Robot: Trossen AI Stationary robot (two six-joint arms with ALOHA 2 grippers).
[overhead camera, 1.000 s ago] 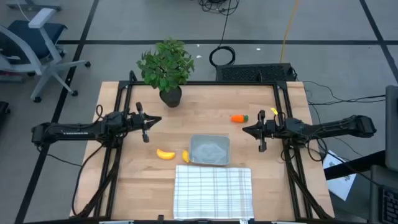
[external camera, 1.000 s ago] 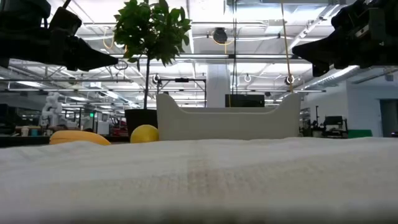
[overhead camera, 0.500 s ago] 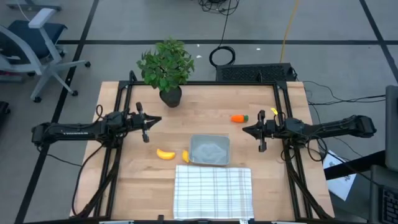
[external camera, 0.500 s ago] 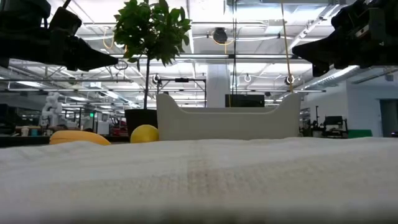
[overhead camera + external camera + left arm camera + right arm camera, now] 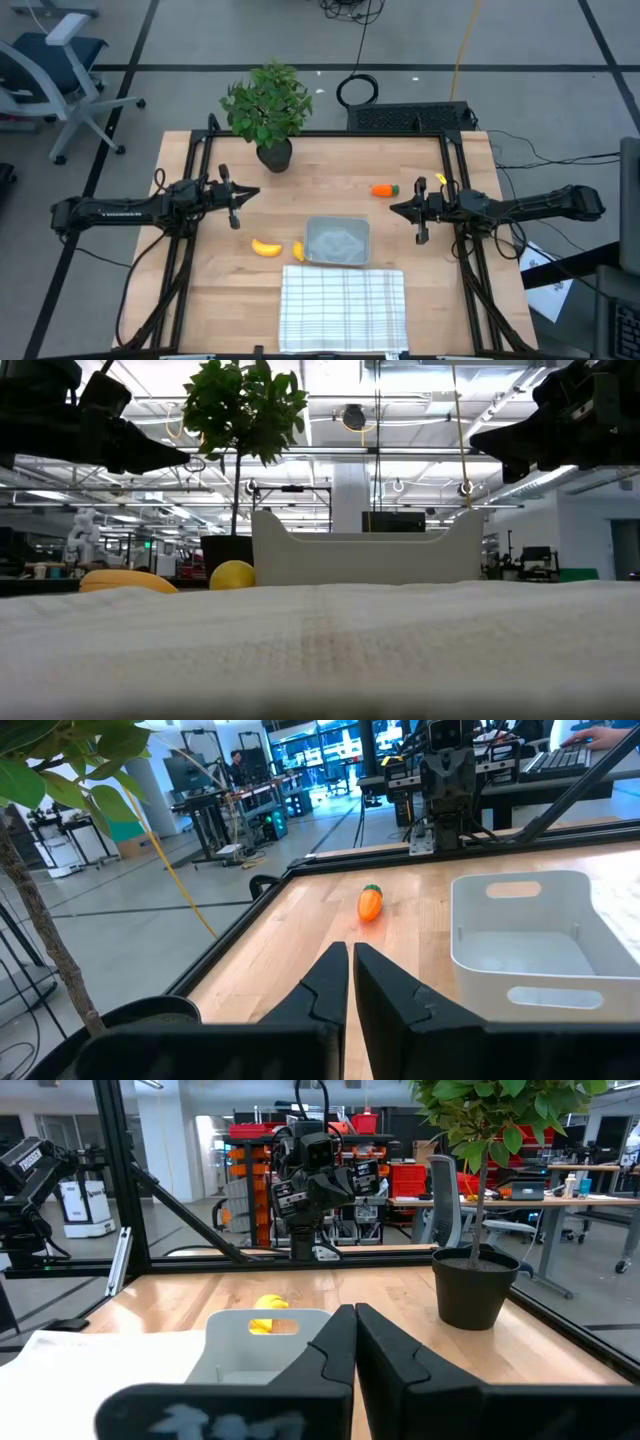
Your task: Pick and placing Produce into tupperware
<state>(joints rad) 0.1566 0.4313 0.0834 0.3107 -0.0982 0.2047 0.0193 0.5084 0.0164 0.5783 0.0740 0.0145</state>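
Nearest the table's front edge lies a white checked cloth (image 5: 343,307). Touching its far edge stands the tupperware (image 5: 337,241), a small open container, empty as far as can be seen. Just beside its left wall rest the small yellow lemon-like piece (image 5: 298,250) and the curved banana (image 5: 265,247). Farther back and well apart, toward the right, lies the carrot (image 5: 383,189), and a potted plant (image 5: 268,110) stands at the far edge.

The left gripper (image 5: 245,194) hangs above the table's left side, the right gripper (image 5: 397,210) above its right side near the carrot. Both have fingers together and hold nothing.

All three pieces look like light, rigid toys with smooth and probably slippery skins. The carrot would best be pinched across its thick orange body, the banana across the middle of its curve. The round lemon may roll, so a centred pinch across its widest part seems safest.
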